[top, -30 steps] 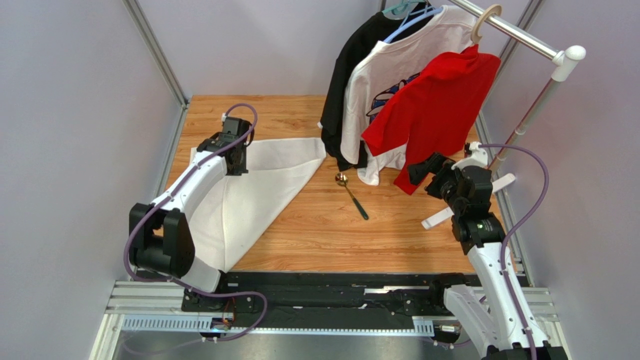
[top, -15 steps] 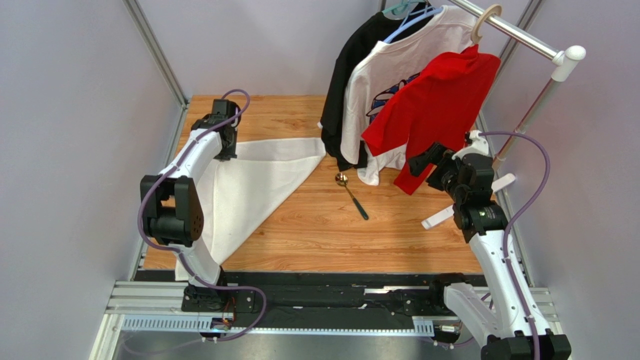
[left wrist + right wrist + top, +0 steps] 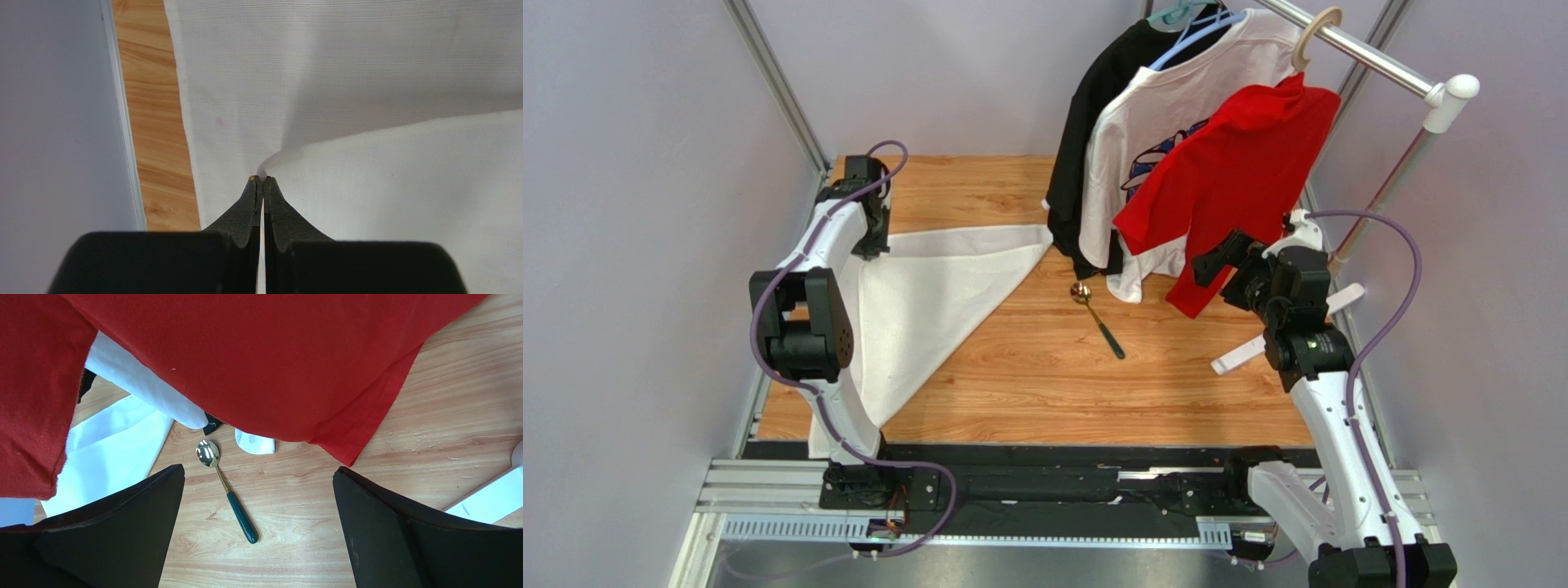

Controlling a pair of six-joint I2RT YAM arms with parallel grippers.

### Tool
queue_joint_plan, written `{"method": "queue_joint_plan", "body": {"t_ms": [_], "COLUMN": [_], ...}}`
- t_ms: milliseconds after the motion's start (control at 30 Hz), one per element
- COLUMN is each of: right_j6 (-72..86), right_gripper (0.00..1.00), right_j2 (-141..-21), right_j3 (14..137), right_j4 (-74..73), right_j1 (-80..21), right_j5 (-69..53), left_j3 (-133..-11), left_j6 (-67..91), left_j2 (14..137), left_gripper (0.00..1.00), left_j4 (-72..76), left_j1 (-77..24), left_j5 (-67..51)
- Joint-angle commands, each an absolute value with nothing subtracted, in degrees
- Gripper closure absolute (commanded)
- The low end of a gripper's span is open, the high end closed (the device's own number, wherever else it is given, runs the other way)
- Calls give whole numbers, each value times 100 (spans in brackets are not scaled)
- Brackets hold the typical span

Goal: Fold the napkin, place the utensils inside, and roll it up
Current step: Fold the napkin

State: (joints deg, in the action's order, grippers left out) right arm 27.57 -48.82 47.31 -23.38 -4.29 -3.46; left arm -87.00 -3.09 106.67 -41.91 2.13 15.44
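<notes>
Jaws of the left gripper point(image 3: 263, 182) are pinched tight on the far-left corner of the napkin point(image 3: 928, 306), well left of the spoon point(image 3: 1096, 321). The right gripper point(image 3: 258, 471) hangs right of the spoon, spread wide, holding nothing. Bare desk point(image 3: 1112, 398) lies nearer than the spoon. White and folded triangular, the napkin's long edge runs near-left to far-right. The spoon's dark handle points near-right, gold bowl far-left, just before hanging shirts point(image 3: 1234, 172).

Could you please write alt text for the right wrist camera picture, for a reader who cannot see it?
A spoon with a gold bowl and dark green handle lies on the wooden table, framed between the two wide-open fingers of the right claw. A red shirt hangs across the top of the view.
</notes>
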Motion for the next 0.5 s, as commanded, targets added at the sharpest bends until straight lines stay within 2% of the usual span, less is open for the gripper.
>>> {"method": "queue_joint_plan", "body": {"t_ms": [0, 467], "right_j6": [2672, 2506], "right_gripper": [4, 4], "right_j2": [-4904, -4948], "right_j3": [5036, 5335], "right_j4": [-2311, -2821], "right_j1": [-413, -413], "right_j5": [-255, -79], "left_j3": [-9000, -9825], "left_j6": [-448, -554], "left_j2": [10705, 11575], "left_gripper": [100, 100], "left_j4": [-4192, -4227], "left_j1": [422, 808], "left_j5": [1371, 1213]}}
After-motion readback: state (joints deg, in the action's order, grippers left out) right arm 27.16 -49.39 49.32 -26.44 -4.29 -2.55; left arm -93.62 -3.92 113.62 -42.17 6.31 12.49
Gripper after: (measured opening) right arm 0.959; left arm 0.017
